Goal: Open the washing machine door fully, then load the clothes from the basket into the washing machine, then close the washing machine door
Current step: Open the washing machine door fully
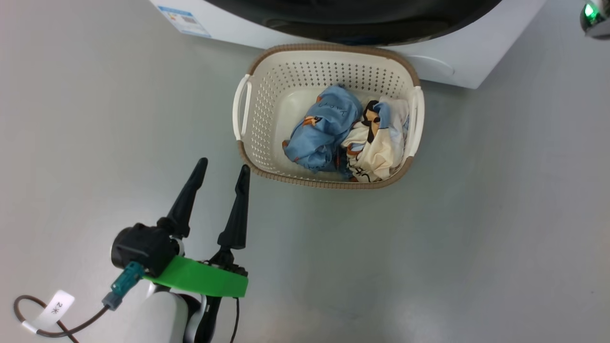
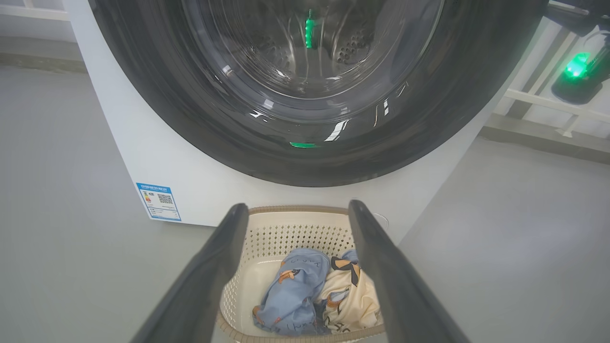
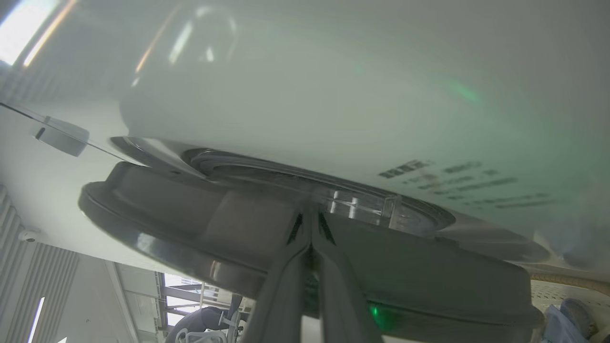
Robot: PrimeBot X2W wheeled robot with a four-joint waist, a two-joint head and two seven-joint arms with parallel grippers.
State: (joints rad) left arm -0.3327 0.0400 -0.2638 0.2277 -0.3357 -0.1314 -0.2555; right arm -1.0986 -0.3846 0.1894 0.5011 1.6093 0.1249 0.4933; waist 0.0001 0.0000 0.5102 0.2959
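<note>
We're opening the door (image 3: 190, 224): right end effector (image 3: 312, 228) pressed together at its rim, left end effector (image 1: 223, 165) spread; next, pull outward

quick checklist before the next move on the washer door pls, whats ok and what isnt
1. Large round glossy black door fully open: not ok. The right wrist view shows it only ajar from the big white boxy washing machine.
2. Right gripper at the door: shut, tips at the door's rim. Actual contact: cannot tell.
3. Left gripper ready: ok. It is open, just short of the small cream perforated plastic basket.
4. Clothes ready to load: ok. The light blue garment and cream printed garment lie in the basket.
5. Door swing clears the basket: cannot tell. The basket sits close against the machine, below the door.
</note>
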